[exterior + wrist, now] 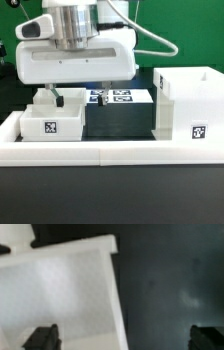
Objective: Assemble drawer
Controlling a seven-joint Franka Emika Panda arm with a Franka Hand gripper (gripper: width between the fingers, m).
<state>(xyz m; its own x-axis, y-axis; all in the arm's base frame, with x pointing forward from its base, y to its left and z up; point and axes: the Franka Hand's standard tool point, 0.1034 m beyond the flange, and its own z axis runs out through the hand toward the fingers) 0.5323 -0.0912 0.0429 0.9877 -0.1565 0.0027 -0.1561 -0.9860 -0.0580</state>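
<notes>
White plastic parts of the drawer sat apart on the black table (120, 125), with nothing joined yet. A low white wall (100, 150) ran along the table's near edge. Just behind it, by the near corner on the exterior view's left, stood the front tray (50, 125), small and open-topped, with its square tag facing the camera. A second tray (45, 98) sat close behind it; whether the two touched could not be told.

Against the edge on the exterior view's right stood the drawer shell (185, 95), tall, boxy and upright, with a tag low on its near face. It was well apart from both trays. Toward the far edge, between the trays and the shell, the marker board (120, 97) lay flat.

The gripper (80, 95) hung low over the front tray. In the wrist view the gripper (124, 335) had its two dark fingers (40, 336) spread wide and held nothing. One finger was over a white part (60, 291), probably a tray, and the other was over bare table.

By these pictures the assembly had barely begun. Both trays had yet to be grasped, carried across and slid into the shell.
</notes>
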